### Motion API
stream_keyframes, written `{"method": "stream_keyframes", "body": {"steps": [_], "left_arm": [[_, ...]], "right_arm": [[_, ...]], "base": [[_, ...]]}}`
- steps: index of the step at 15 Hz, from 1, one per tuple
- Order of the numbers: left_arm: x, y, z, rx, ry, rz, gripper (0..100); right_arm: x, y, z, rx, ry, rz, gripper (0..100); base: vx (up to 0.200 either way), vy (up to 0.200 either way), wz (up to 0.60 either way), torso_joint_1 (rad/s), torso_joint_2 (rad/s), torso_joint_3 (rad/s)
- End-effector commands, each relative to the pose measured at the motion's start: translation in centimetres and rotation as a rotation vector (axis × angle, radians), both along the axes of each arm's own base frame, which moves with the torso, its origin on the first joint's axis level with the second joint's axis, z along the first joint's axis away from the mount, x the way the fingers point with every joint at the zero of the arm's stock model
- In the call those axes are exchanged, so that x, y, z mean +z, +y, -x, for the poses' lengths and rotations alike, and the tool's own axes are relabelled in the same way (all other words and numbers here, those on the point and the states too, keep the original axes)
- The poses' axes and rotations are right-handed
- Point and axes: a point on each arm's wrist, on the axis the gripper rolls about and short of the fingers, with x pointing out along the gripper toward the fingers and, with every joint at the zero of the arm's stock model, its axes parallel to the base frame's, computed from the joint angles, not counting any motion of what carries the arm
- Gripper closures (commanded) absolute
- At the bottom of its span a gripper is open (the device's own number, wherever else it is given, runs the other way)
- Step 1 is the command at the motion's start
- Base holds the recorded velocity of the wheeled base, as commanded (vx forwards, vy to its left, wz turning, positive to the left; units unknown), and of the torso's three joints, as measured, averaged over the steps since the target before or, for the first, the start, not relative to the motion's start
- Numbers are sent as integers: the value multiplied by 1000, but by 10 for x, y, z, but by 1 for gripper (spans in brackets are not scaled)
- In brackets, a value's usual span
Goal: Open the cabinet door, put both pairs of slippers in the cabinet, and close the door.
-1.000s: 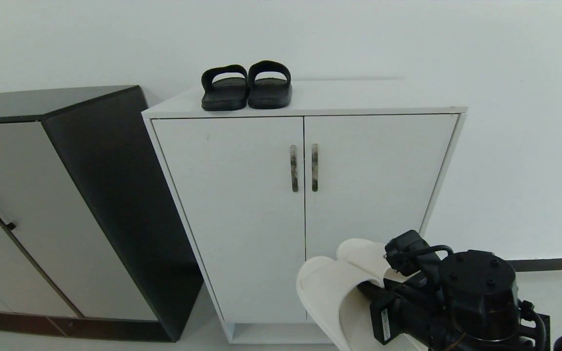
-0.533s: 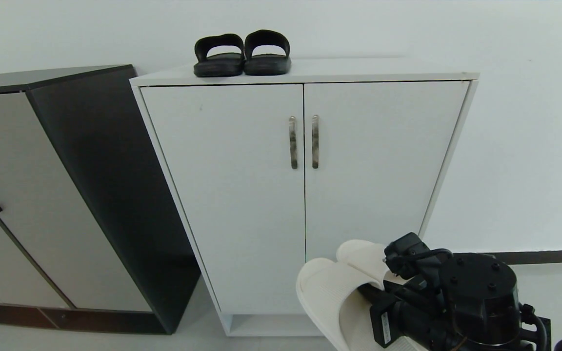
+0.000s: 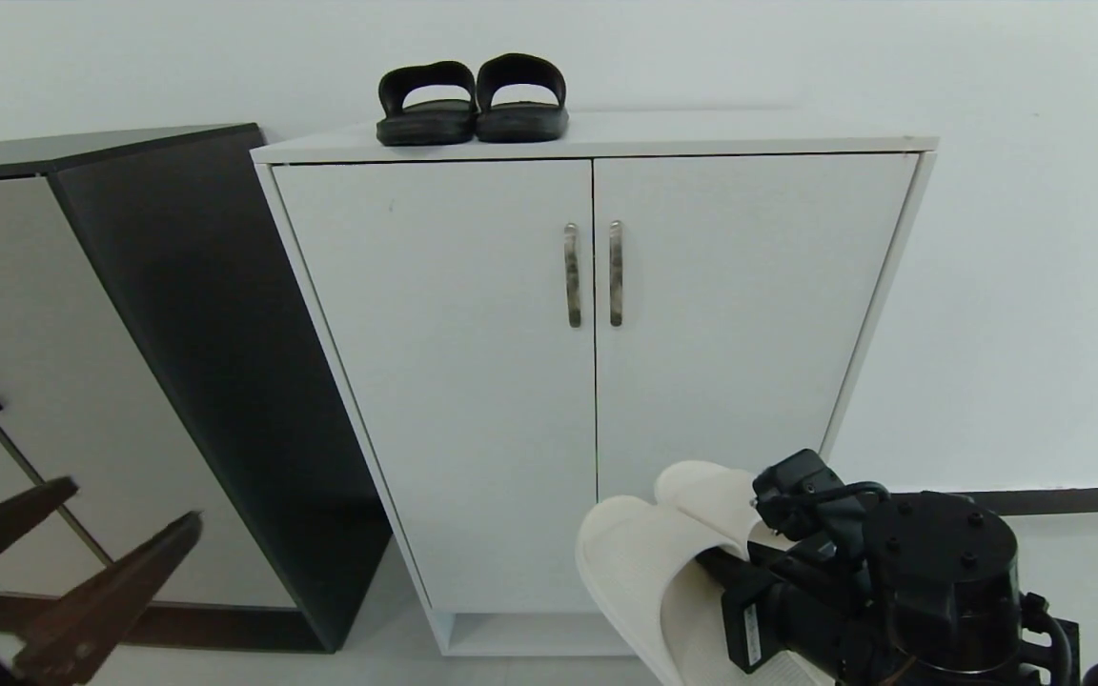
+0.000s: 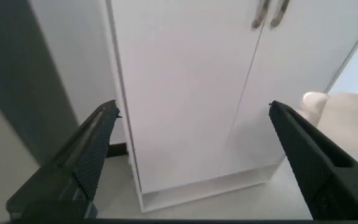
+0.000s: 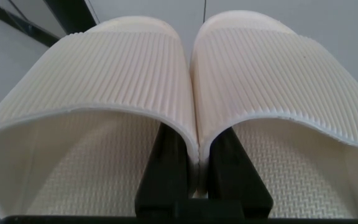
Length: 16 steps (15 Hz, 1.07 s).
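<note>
The white cabinet [image 3: 873,286] is standing at the centre of the head view with both doors shut. The left door [image 3: 454,381] and the right door [image 3: 740,314] are meeting at a thin seam. Two metal handles [image 3: 571,274] are hanging upright, one just either side of that seam, in the upper middle of the frame.

The black slippers [image 3: 473,100] are sitting side by side on the cabinet top [image 3: 701,133], towards its left end, at the upper centre of the frame. Their straps are arching upward, and the two are touching along their inner edges.

The right gripper [image 5: 196,180] is holding the white slippers [image 3: 644,562] at the lower right of the head view, in front of the lower part of the right door. In the right wrist view its two dark fingers [image 5: 166,168] are reaching one into each slipper under the ribbed straps. They are pinching the slippers' inner walls together, so the jaws are standing nearly closed on the pair.

The left gripper [image 3: 130,503] is hanging at the lower left corner of the head view. Its jaws are spreading wide and gripping nothing. In the left wrist view it is facing the lower front of the cabinet.

A dark cabinet [image 3: 206,333] is standing just beside the white one, along the left of the frame.
</note>
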Motion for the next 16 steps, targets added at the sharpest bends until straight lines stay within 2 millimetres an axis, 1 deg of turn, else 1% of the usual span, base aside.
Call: {"method": "stream_keyframes", "body": {"steps": [1,2,3,4,5,7,9,11,12,14,16], "left_arm": [[19,-54,-62,-120,45,-59,0],[32,-85,-70,-243,1,-5,0],[41,-101,-84,-256,-18,3,0],[50,-116,-102,-249,-32,11,0],[57,-127,-115,-256,-43,23,0],[61,-153,-146,-303,-52,37,0],[67,-177,-156,-417,-45,119,0],[72,-190,-167,-492,-24,191,0],[71,-194,-170,-539,-3,213,0],[70,-195,-169,-685,54,198,0],[77,-189,-179,-753,106,221,0]], "right_arm": [[-2,1,-1,2,6,6,100],[-5,2,-1,2,10,12,100],[-7,3,-2,2,16,19,100],[-8,4,-2,2,19,23,100],[-8,4,0,10,19,23,100],[-7,7,3,26,16,22,100],[-7,9,5,34,15,21,100],[-7,13,7,51,14,17,100],[-7,14,9,58,16,19,100],[-8,14,9,59,17,21,100],[-7,14,9,61,13,18,100]], "base": [[0,0,0,0,0,0],[0,0,0,0,0,0],[0,0,0,0,0,0],[0,0,0,0,0,0],[0,0,0,0,0,0],[0,0,0,0,0,0],[0,0,0,0,0,0],[0,0,0,0,0,0],[0,0,0,0,0,0],[0,0,0,0,0,0],[0,0,0,0,0,0]]}}
